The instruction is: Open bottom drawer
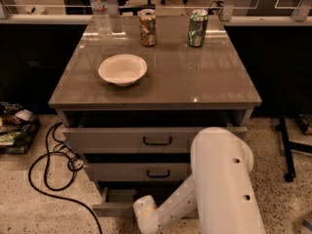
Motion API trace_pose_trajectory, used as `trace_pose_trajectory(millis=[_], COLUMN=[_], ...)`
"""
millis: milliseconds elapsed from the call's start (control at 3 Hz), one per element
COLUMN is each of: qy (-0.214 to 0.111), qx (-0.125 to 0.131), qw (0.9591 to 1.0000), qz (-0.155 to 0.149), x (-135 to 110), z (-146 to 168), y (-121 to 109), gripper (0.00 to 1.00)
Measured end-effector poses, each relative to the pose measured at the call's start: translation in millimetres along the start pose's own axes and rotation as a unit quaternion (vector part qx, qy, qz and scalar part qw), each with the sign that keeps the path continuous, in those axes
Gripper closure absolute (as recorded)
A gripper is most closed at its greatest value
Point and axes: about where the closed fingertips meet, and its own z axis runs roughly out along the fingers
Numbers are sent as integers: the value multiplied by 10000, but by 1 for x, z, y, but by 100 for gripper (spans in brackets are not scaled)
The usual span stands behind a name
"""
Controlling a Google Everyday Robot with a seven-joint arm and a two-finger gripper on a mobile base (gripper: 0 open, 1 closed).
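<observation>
From my console, the arm (222,179) comes down in front of the cabinet's (195,89) right half, its forearm slanting to a wrist (146,214) low before the cabinet's centre. The gripper lies beyond that wrist, cut off below the cabinet's foot, so I cannot tell how wide the claw is or whether it has hold of anything. The bottom drawer (114,207) sits lowest in the cabinet, pulled out a little, with grey inside showing. A white bowl (122,69) rests on the cabinet's top, with two cans (147,27) and a water bottle (100,6) along its far edge.
</observation>
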Motion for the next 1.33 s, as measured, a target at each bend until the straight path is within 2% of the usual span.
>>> trace_pose_trajectory(millis=[333,667,1000,1333], qy=[172,395,536,529], qx=[488,1005,1114,1104], qw=[9984,9938,9919,9920], qz=[-217,-272,-298,-298], x=[-9,0,7,7], z=[-46,-83,-89,-88], y=[-9,-16,-16,-16], gripper=[0,0,16,39])
